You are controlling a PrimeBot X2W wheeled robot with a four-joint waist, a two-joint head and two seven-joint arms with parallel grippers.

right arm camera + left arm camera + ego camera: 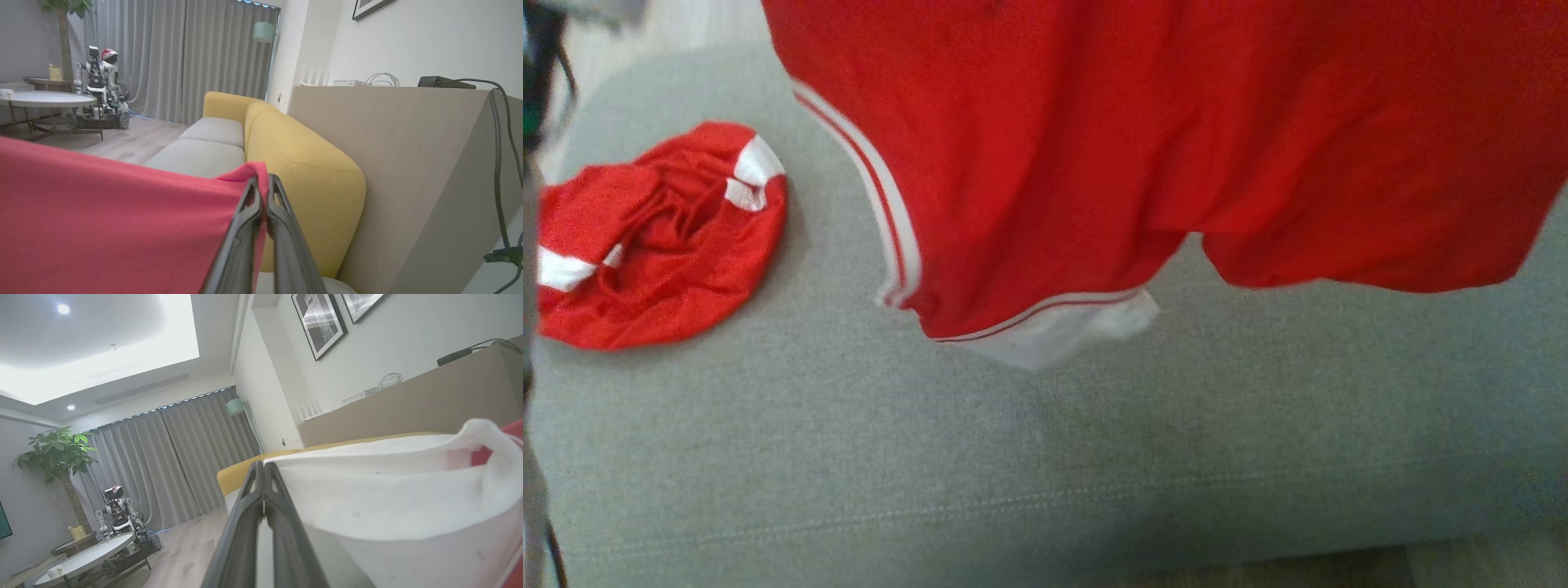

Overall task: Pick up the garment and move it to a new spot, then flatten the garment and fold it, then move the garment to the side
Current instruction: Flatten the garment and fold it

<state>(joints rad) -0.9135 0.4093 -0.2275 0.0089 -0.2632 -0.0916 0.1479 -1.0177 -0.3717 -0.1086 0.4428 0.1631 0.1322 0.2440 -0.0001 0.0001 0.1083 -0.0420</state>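
The garment (1143, 155), red with white trim, hangs in the air over the grey sofa cushion (1029, 441), filling the top of the head view; its lower hem dangles just above the cushion. In the left wrist view my left gripper (263, 467) is shut on the garment's white edge (392, 498), which stretches away to the right. My right gripper (263, 181) is shut on a red corner of the garment (110, 220), whose cloth spreads left across the right wrist view.
A second red and white garment (662, 237) lies crumpled at the cushion's left end. A yellow sofa back (302, 163) and a wooden partition (392, 163) stand behind. A round table (86, 559) and another robot (120, 518) are across the room.
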